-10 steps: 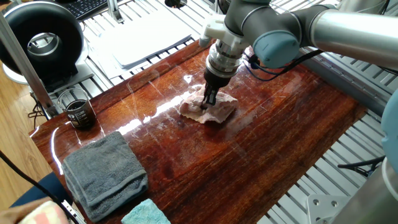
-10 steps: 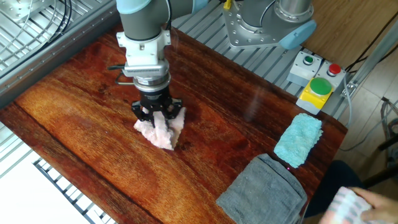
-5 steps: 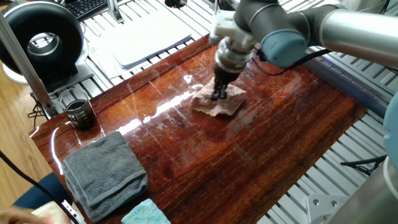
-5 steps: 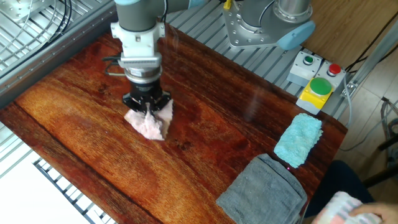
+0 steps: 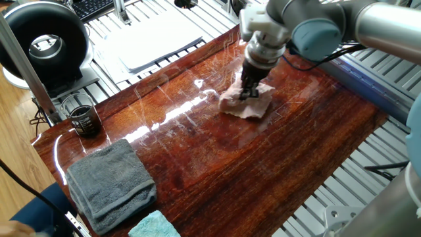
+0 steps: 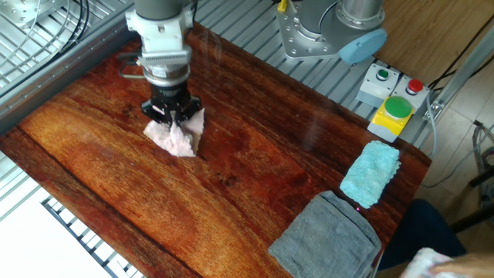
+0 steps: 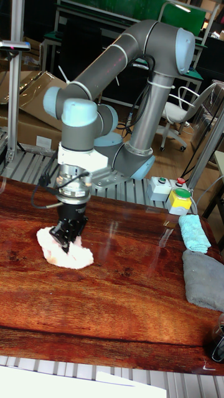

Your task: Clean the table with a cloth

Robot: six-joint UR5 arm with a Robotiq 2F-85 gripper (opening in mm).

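The pinkish-beige cloth (image 5: 246, 103) (image 6: 176, 135) (image 7: 63, 252) lies crumpled flat on the glossy reddish-brown table (image 5: 217, 171) (image 6: 231, 185) (image 7: 118, 298). My gripper (image 5: 248, 93) (image 6: 172, 120) (image 7: 65, 241) points straight down into the middle of the cloth, its dark fingers shut on a pinch of it and pressing it against the wood. The cloth's centre is hidden under the fingers.
A folded grey towel (image 5: 110, 185) (image 6: 327, 238) (image 7: 204, 278) and a light-blue cloth (image 5: 154, 226) (image 6: 370, 173) (image 7: 194, 232) lie at one end of the table. A dark glass (image 5: 83, 120) stands at a corner. A white board (image 5: 155, 39) lies off the far edge, and a button box (image 6: 392, 106) sits beside the table.
The gripper has slid across the table, dragging the cloth with it: rightward and away in one fixed view, leftward and up in the other. Its grip stays the same.
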